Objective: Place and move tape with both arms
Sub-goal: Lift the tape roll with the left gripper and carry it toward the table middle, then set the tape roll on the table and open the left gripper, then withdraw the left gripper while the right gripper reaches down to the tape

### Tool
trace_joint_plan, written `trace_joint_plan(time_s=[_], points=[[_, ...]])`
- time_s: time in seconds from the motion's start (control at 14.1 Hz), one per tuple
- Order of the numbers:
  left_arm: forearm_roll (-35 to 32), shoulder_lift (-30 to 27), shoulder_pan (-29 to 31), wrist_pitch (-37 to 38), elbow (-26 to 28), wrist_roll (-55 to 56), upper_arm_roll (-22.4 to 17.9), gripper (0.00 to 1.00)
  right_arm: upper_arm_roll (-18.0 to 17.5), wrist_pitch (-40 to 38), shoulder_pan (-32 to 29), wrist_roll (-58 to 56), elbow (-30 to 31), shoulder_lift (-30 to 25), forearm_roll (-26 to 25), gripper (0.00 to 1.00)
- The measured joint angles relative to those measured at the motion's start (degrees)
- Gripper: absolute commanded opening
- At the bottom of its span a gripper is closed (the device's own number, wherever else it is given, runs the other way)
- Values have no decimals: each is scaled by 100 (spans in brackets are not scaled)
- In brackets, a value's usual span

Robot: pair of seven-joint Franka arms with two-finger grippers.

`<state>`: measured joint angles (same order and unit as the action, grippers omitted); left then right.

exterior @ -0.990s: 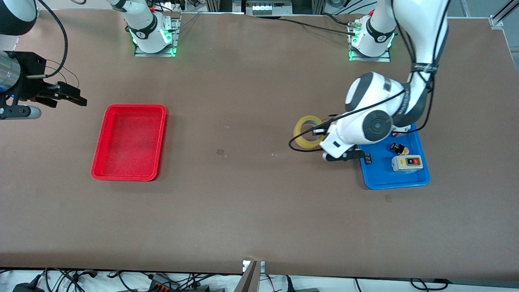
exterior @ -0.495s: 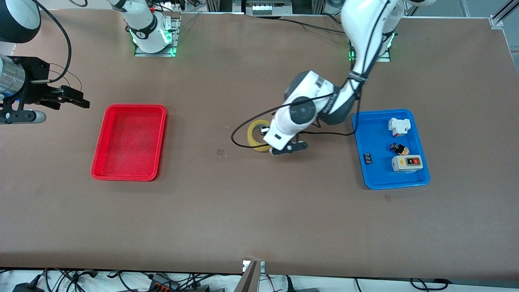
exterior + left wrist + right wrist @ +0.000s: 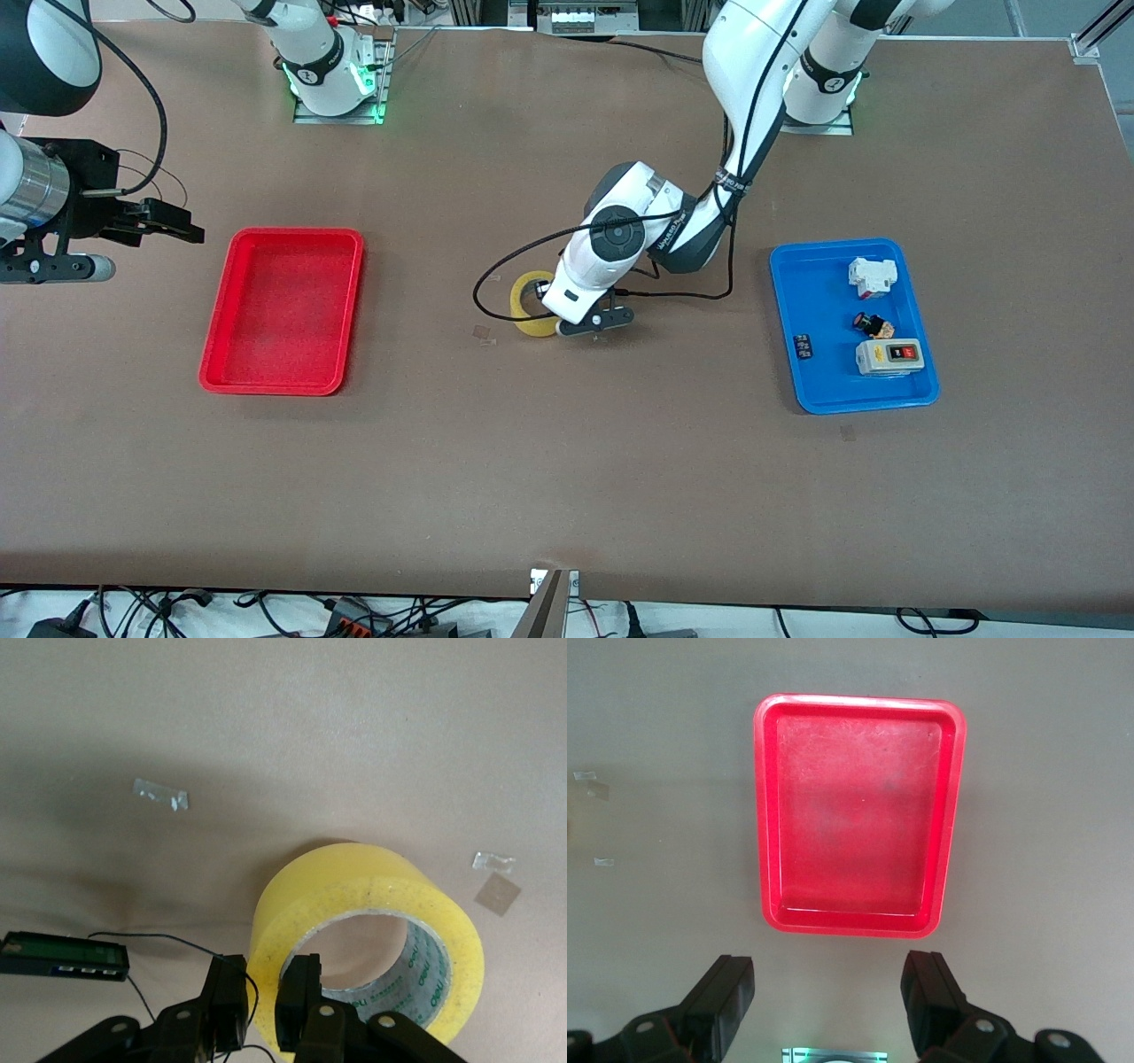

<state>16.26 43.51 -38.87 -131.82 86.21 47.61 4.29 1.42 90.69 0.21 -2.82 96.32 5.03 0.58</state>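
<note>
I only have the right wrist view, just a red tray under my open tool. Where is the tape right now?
Observer: The tape is mid-table, between the red tray and a blue tray, in the left tool.
Operator: Is that grip secure?
Observer: The left tool is shut on the roll's wall, one finger inside the core, the other outside.
Operator: Has it been released yet?
Observer: No; whether it is resting on the table or just above it, I cannot tell.
Operator: And my right tool?
Observer: The right tool is open, up at the right arm's end of the table beside the red tray.
</note>
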Motion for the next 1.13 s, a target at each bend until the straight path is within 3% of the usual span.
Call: trace_joint_plan(time_s=[0.07,0.49,0.78,1.13], points=[[0,40,0,-57,-2,0,-6,100,-5,14,3,-1,-30,16,0,100],[0,-4,4,-1,-196,16,-71,100,-20,36,7,-287,-240,221,16,100],[0,-568,179,1178,-326,40,-208,100,-39,143,135,-380,-242,574,151,100],[-363,-1501,1098,2765,-338,22,-266,100,-69,441,1193,-300,-250,1180,206,100]])
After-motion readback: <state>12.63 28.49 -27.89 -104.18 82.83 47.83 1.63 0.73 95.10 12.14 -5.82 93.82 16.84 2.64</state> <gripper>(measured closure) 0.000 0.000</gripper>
